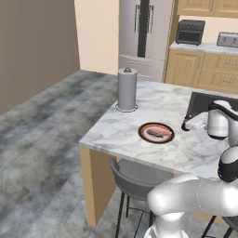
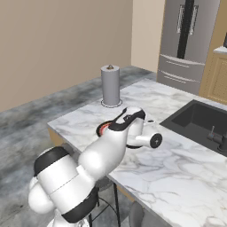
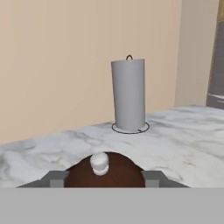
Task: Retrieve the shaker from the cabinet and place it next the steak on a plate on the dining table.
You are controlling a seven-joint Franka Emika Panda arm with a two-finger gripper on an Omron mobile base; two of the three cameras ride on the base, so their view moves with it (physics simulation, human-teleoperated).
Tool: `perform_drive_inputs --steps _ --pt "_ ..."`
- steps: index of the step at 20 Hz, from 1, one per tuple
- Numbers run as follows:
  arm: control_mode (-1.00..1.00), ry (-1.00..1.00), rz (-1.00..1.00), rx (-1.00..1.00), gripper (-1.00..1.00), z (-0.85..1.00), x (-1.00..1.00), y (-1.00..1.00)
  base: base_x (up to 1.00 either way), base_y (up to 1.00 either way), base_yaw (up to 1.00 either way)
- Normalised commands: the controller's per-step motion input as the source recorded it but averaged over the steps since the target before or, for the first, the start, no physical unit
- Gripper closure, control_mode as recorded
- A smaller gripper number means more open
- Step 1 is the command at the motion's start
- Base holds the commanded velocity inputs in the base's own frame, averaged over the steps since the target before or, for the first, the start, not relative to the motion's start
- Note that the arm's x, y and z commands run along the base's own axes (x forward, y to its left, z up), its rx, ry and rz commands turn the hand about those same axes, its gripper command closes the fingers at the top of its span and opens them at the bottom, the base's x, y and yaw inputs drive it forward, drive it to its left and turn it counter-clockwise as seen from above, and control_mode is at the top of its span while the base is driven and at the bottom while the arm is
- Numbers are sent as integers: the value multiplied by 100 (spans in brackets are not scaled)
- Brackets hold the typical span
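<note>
Marble dining table (image 3: pixel 183 144) ahead, shaker (image 3: pixel 105 173) gripped between both fingers (image 3: pixel 56 179).

- The left base view looks forward and down from behind the arm, over the dining table (image 1: pixel 139 111), with the paper-towel roll (image 1: pixel 127 89) toward 11 o'clock.
- The right base view takes in the same table (image 2: pixel 186 168) and roll (image 2: pixel 110 85) from the other side.
- The hand view sits low and close, facing the roll (image 3: pixel 128 94) at 12 o'clock.

Glossy veined marble dining table (image 1: pixel 139 111); matt grey paper-towel roll (image 1: pixel 127 88); dark wooden shaker (image 3: pixel 105 173).
</note>
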Motion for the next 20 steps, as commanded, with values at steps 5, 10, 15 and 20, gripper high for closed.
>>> perform_drive_inputs --steps 5,10,15,20 --pt "-100 0 0 0 100 -29 14 -12 0 0 0" --pt "-100 0 0 0 100 -32 13 -14 0 0 0" --pt "-100 3 0 0 100 -37 23 -3 0 0 0" --pt "-100 8 0 0 100 -35 36 0 0 0 0"
